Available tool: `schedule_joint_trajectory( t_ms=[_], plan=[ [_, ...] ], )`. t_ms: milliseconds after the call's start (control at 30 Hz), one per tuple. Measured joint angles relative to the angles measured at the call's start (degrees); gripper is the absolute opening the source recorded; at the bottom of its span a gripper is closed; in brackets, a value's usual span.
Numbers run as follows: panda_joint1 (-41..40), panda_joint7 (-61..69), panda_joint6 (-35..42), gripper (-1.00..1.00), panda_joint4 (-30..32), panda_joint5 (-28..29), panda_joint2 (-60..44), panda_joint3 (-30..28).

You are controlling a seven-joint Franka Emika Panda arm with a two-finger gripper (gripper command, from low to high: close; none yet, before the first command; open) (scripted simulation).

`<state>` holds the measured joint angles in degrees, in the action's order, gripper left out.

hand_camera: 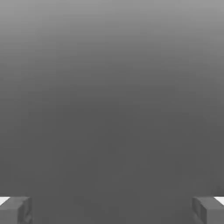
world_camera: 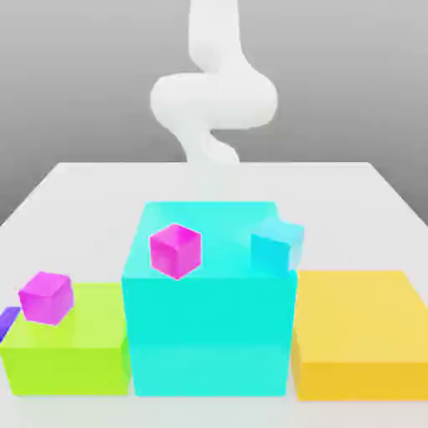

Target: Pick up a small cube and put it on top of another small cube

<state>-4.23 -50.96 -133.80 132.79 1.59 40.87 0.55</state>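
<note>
Exterior view: white table (world_camera: 368, 188) bearing three big blocks in a row, with the pale, blurred arm (world_camera: 213, 96) rising behind them. Large cyan block (world_camera: 209, 334) in the middle, tallest of the three; lime block (world_camera: 71, 355) at the exterior view's left, lower; yellow block (world_camera: 359, 334) at the exterior view's right, also lower. Sliver of purple (world_camera: 7, 320) at the frame's edge, just beside the lime block, too cut off to identify.

Hand view: plain grey gradient, plus two grey fingertips (hand_camera: 15, 210) at opposite edges of the frame, spread wide with nothing between them. Gripper (hand_camera: 112, 210) released, holding nothing. None of the blocks or cubes visible from here.

Magenta cube (world_camera: 175, 250) resting on top of the cyan block, toward its front edge, turned so one vertical corner faces the camera. No long axis: sides look equal. Glossy pink-magenta faces, top lighter than the flanks.

Second magenta cube (world_camera: 46, 297) on the lime block's top, near its back corner at the exterior view's left, similarly rotated and slightly tilted in appearance.

Small cyan cube (world_camera: 276, 244) at the front corner of the cyan block's top toward the exterior view's right, nearly blending with it, well apart from both magenta cubes.
</note>
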Motion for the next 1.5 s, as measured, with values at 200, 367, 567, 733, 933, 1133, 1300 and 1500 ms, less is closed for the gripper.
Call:
schedule_joint_trajectory(
  t_ms=[200, 367, 567, 733, 933, 1133, 1300, 1500],
  plan=[
    [-9.84, -12.37, -4.90, 0.00, 2.45, 3.65, -12.21, 0.41],
    [-16.46, -22.07, -8.83, 0.00, 4.43, 6.21, -22.10, -0.97],
    [-22.66, -31.99, -13.73, 0.00, 6.85, 6.82, -33.83, -4.48],
    [-28.94, -37.32, -18.06, 0.00, 8.96, 3.23, -43.48, -7.15],
    [-33.49, -38.58, -24.01, 0.00, 10.51, -5.73, -55.08, -7.26],
    [-35.32, -37.15, -30.36, -1.00, 9.20, -8.20, -63.14, -5.27],
    [-35.58, -37.31, -30.69, -1.00, 9.15, -8.05, -63.48, -5.04],
    [-34.19, -39.75, -22.31, -1.00, 10.33, -3.46, -53.52, -7.66]
  ],
)
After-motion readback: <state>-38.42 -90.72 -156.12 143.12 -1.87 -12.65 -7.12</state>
